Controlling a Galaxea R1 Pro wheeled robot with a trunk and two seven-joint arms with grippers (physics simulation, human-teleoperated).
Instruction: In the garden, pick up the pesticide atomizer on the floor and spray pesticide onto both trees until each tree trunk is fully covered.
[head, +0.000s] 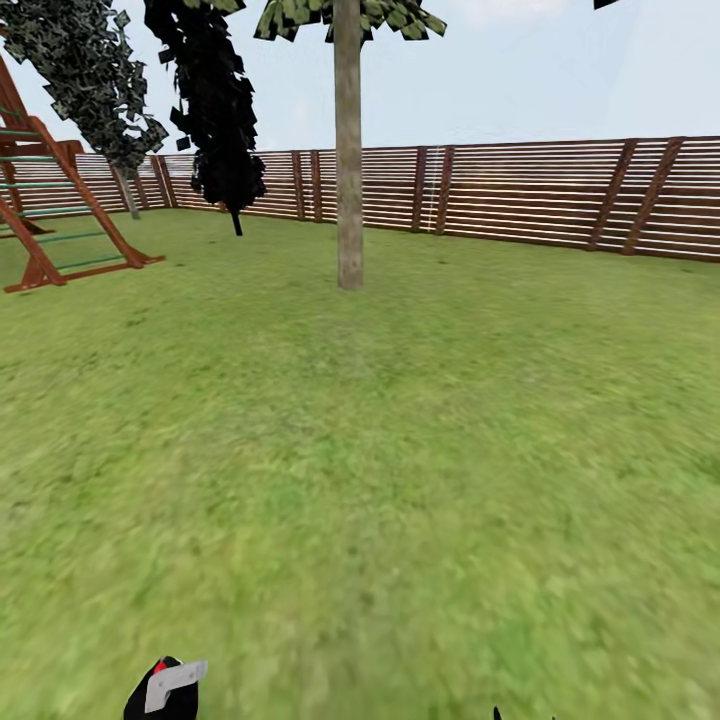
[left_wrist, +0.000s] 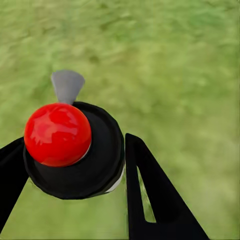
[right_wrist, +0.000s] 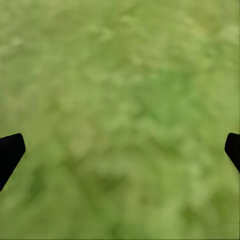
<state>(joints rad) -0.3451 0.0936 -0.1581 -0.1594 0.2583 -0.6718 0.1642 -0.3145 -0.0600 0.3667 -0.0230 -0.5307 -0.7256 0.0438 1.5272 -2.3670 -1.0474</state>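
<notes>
left gripper (left_wrist: 75, 165) clamped on the atomizer (left_wrist: 75, 150), no readable label; right gripper (right_wrist: 120, 150) fingers wide apart, tree trunk (head: 348, 150) well ahead

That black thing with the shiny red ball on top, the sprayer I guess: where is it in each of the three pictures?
Head view: the atomizer sits at the bottom edge, left of centre, red top and grey trigger showing.
Left wrist view: it sits left of centre, held between the left gripper jaws.
Right wrist view: not in it; the right gripper jaws stand wide apart over grass.
Shared landmark: the green lawn lies behind everything in all three.
</notes>
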